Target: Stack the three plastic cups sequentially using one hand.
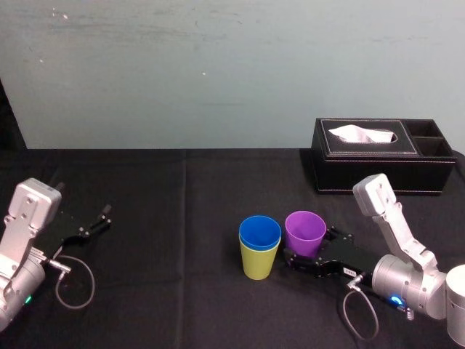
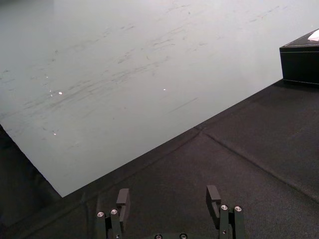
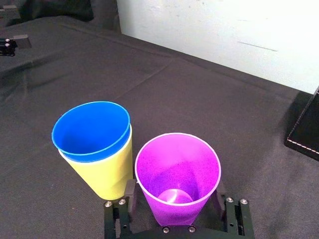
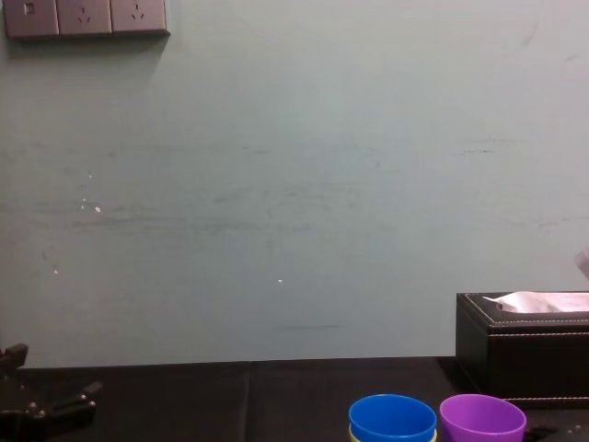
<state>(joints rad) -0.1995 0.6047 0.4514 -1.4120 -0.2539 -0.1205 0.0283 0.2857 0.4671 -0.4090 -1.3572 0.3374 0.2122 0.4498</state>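
Note:
The blue cup (image 1: 260, 231) sits nested inside the yellow-green cup (image 1: 258, 263) at the middle of the black table. Just to its right stands the purple cup (image 1: 305, 231), upright on the cloth. My right gripper (image 1: 311, 247) reaches in from the right at table height. In the right wrist view its fingers (image 3: 130, 193) are at both sides of the purple cup (image 3: 177, 169) low on its wall, but the right gripper (image 3: 174, 196) is still open around it. The blue cup (image 3: 89, 129) and yellow-green cup (image 3: 107, 174) stand close beside it. My left gripper (image 2: 169, 196) is held open at the far left.
A black tissue box (image 1: 381, 156) with a white tissue stands at the back right, behind my right arm. The pale wall runs along the table's far edge. The left gripper (image 1: 98, 222) is held above the cloth far from the cups.

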